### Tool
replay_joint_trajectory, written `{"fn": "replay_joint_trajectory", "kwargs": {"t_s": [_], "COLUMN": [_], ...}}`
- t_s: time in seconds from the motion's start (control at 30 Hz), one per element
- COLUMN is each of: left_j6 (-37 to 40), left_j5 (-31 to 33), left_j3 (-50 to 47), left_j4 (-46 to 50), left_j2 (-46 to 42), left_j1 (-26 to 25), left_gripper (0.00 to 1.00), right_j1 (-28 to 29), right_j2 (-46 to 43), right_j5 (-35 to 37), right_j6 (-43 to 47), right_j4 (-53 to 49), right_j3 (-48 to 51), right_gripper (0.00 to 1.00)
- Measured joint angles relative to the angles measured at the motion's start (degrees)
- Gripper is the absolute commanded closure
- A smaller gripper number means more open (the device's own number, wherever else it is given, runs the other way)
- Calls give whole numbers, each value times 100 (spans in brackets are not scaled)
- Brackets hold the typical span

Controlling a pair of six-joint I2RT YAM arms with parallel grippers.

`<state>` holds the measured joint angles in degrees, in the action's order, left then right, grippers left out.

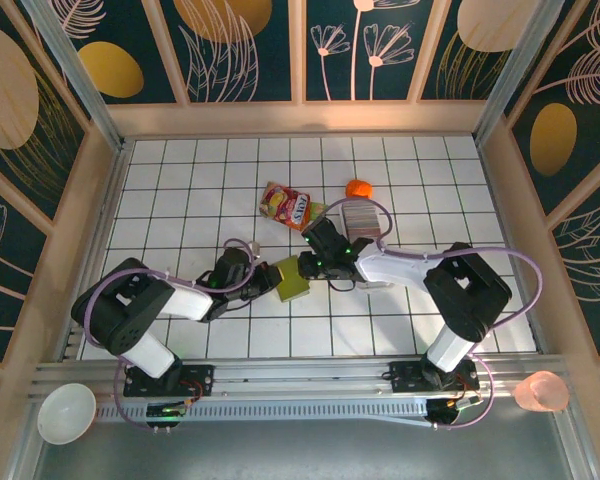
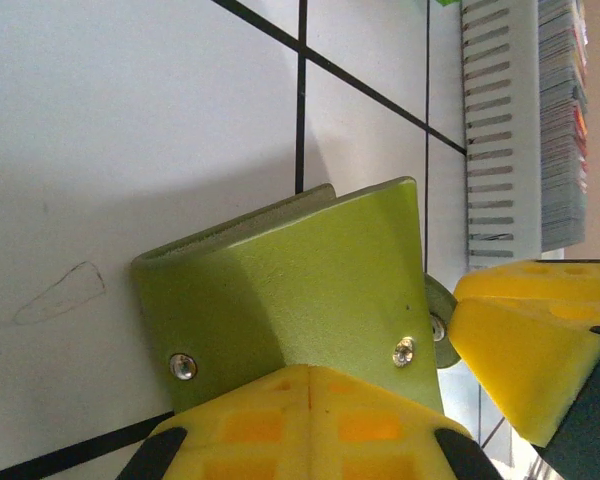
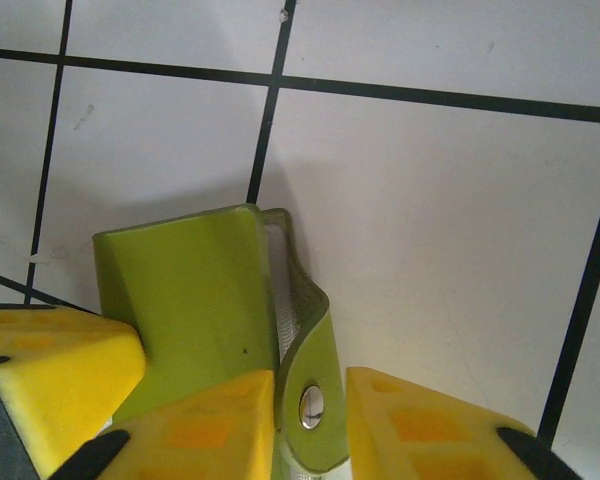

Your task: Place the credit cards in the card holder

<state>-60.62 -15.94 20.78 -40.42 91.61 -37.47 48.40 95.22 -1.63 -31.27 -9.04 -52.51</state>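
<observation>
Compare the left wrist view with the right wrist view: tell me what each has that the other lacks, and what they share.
Left wrist extra: a long white slotted tray with thin greyish credit cards packed on edge. Right wrist extra: the pale mesh inside of the olive-green folding card holder, and its snap flap between the fingers of the right claw. Shared: the holder, yellow fingers of that claw and of the left claw, the white tiled table.

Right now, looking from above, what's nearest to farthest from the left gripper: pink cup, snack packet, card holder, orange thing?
From the left gripper:
1. card holder, right at its fingertips
2. snack packet, just beyond
3. orange thing, farther back, right
4. pink cup, near-right corner
</observation>
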Motion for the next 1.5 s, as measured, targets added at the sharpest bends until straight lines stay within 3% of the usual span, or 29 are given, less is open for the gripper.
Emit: {"fn": "replay_joint_trajectory", "kwargs": {"t_s": [0.17,0.27,0.9,1.5], "left_j6": [221,352,833,896], "left_j5": [-7,-9,459,487], "left_j3": [271,448,831,881], "left_j4": [520,820,2107,2352], "left_j2": [-15,4,-334,-422], "left_j1": [-7,-7,-63,-57], "left_gripper": [100,100,100,100], "right_j1": [0,-2,125,223], "right_j2": [24,50,-195,289], "right_j5": [-2,-4,-68,-431], "right_j6": [66,107,-55,-57], "right_j4": [-2,-2,170,595], "right_j3": [-24,-79,-11,-11], "right_gripper": [87,100,100,100]}}
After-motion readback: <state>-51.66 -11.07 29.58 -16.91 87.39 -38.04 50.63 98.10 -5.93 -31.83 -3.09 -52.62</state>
